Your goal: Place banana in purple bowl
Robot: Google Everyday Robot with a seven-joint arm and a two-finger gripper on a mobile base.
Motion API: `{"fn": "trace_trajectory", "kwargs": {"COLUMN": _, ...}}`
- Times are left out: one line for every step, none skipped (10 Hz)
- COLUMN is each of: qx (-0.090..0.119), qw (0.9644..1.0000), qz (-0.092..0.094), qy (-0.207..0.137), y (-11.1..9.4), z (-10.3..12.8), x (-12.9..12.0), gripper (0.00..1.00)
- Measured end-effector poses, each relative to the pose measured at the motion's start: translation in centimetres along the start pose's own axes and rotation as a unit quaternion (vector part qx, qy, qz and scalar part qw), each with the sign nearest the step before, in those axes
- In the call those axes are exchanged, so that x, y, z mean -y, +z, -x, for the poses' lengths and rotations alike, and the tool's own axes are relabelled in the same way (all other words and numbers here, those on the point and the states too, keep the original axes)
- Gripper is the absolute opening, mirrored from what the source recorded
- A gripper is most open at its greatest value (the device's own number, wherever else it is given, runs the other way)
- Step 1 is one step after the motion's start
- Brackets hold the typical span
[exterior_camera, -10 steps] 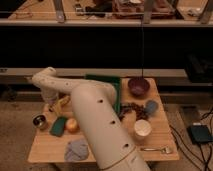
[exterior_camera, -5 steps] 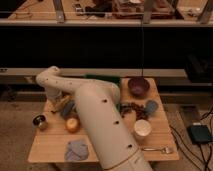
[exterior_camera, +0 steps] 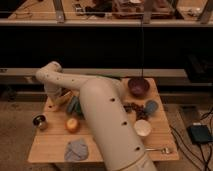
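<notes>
end effector closed at banana, tbl left

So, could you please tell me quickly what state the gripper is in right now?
Gripper: closed, down at the banana on the left; whether it actually grips the banana cannot be told.

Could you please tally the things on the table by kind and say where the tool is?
Bowls: 1, purple bowl
Cups: 2, white cup, blue-grey cup
Fruit: 2, banana, round orange fruit
Cloth: 1
Metal can: 1
Spoon: 1
Unclear: 2, dark clump, teal thing behind arm
Total: 10
Tool: shut, at the banana, table's far-left corner
</notes>
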Motion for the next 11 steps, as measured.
{"fn": "trace_trajectory", "kwargs": {"qx": 0.010, "qw": 0.9997, "qz": -0.022, "qy": 0.007, "y": -2.6, "z": -0.9, "x": 0.2, "gripper": 0.00}}
{"fn": "trace_trajectory", "kwargs": {"qx": 0.016, "qw": 0.9991, "qz": -0.036, "qy": 0.014, "y": -4.7, "z": -1.9, "x": 0.0, "gripper": 0.00}}
{"fn": "trace_trajectory", "kwargs": {"qx": 0.021, "qw": 0.9981, "qz": -0.052, "qy": 0.026, "y": -7.5, "z": -3.8, "x": -0.6, "gripper": 0.00}}
{"fn": "trace_trajectory", "kwargs": {"qx": 0.021, "qw": 0.9973, "qz": -0.060, "qy": 0.036, "y": -9.0, "z": -5.4, "x": -1.3, "gripper": 0.00}}
{"fn": "trace_trajectory", "kwargs": {"qx": 0.019, "qw": 0.9965, "qz": -0.066, "qy": 0.049, "y": -10.5, "z": -7.6, "x": -2.3, "gripper": 0.00}}
{"fn": "trace_trajectory", "kwargs": {"qx": 0.019, "qw": 0.9953, "qz": -0.068, "qy": 0.066, "y": -11.5, "z": -9.9, "x": -3.5, "gripper": 0.00}}
{"fn": "trace_trajectory", "kwargs": {"qx": 0.018, "qw": 0.9940, "qz": -0.067, "qy": 0.085, "y": -12.0, "z": -12.3, "x": -4.9, "gripper": 0.00}}
{"fn": "trace_trajectory", "kwargs": {"qx": 0.013, "qw": 0.9931, "qz": -0.064, "qy": 0.097, "y": -12.0, "z": -14.1, "x": -5.9, "gripper": 0.00}}
{"fn": "trace_trajectory", "kwargs": {"qx": 0.003, "qw": 0.9920, "qz": -0.057, "qy": 0.113, "y": -11.7, "z": -16.4, "x": -7.3, "gripper": 0.00}}
{"fn": "trace_trajectory", "kwargs": {"qx": -0.013, "qw": 0.9905, "qz": -0.047, "qy": 0.129, "y": -11.4, "z": -19.3, "x": -8.9, "gripper": 0.00}}
{"fn": "trace_trajectory", "kwargs": {"qx": -0.029, "qw": 0.9888, "qz": -0.038, "qy": 0.141, "y": -11.2, "z": -21.4, "x": -10.1, "gripper": 0.00}}
